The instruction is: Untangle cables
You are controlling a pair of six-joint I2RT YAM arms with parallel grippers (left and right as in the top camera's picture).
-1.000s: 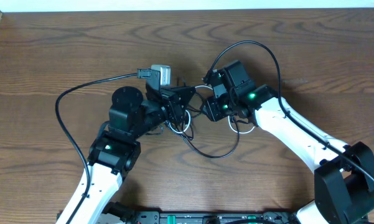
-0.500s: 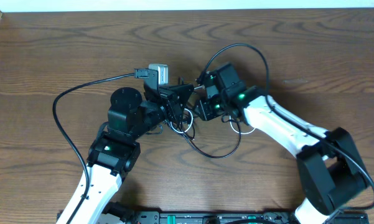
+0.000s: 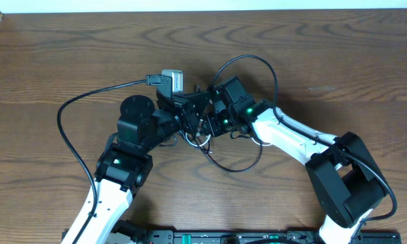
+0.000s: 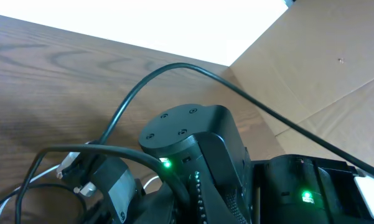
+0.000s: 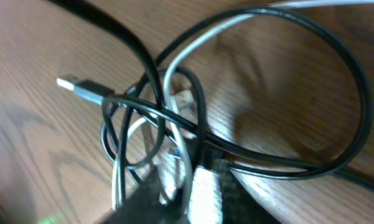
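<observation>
Overhead view: the cables (image 3: pixel 200 139) lie in one knot near the middle of the surface (image 3: pixel 338 54), with a black loop trailing out toward the robot's base. Both arms reach in over the knot. The left gripper (image 3: pixel 195 114) and right gripper (image 3: pixel 212 116) sit just beside each other, right above it. The wrists hide both sets of jaws from here.

Left wrist view: the right arm's wrist fills the frame, green lights on, with a thick arm cord (image 4: pixel 174 65) arching over it. At lower left a small plug (image 4: pixel 71 169) and some thin strands lie on the wood. The left jaws are out of sight. They are closed tight, though whether a strand is pinched between them cannot be told.

Right wrist view: black and white strands cross each other several times in a tight cluster. A silver USB plug (image 5: pixel 81 90) sticks out to the left and a wide black loop opens to the right. The right jaws are blurred at the bottom edge, down on the cluster. Strands run in between them, but it cannot be told whether they are clamped or merely close.

As a judgement, the task looks barely under way. No cable lies apart from the others, and every crossing has yet to be pulled free.
</observation>
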